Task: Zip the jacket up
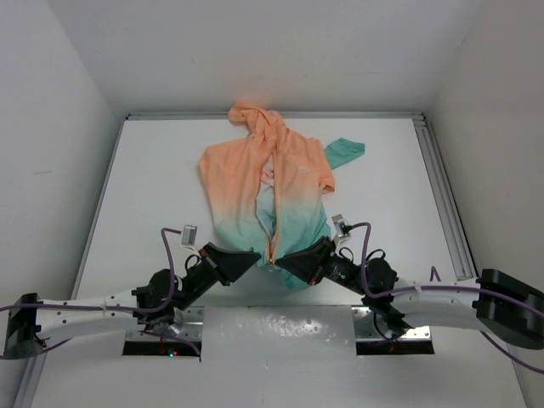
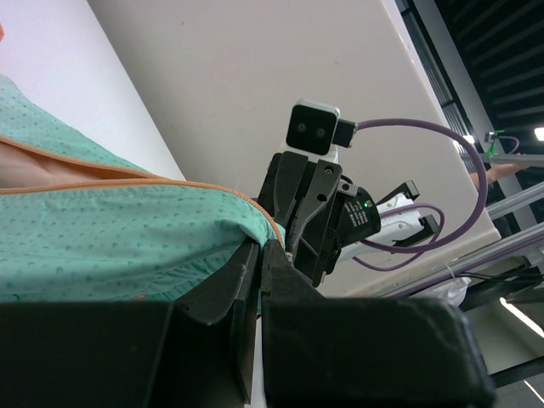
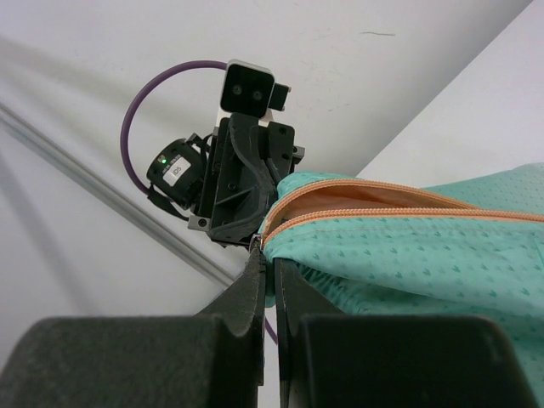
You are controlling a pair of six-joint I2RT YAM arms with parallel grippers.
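The jacket's far part lies on the white table (image 1: pixel 144 187), peach hood at the far end and teal hem held up in the air toward me. Its orange zipper (image 1: pixel 273 234) runs down the middle, and the two sides stand apart above the hem. My left gripper (image 1: pixel 257 257) is shut on the teal hem just left of the zipper's bottom end; the fabric (image 2: pixel 102 238) runs into its jaws (image 2: pixel 261 248). My right gripper (image 1: pixel 286 259) is shut at the bottom of the zipper, where the two orange tapes (image 3: pixel 357 204) meet at its jaw tips (image 3: pixel 269 253) beside a small metal piece.
White walls close in the table at the left, back and right. A metal rail (image 1: pixel 442 187) runs along the right side. One teal sleeve cuff (image 1: pixel 347 151) sticks out at the far right. Purple cables (image 1: pixel 174 255) loop off both wrists, and the two grippers nearly touch.
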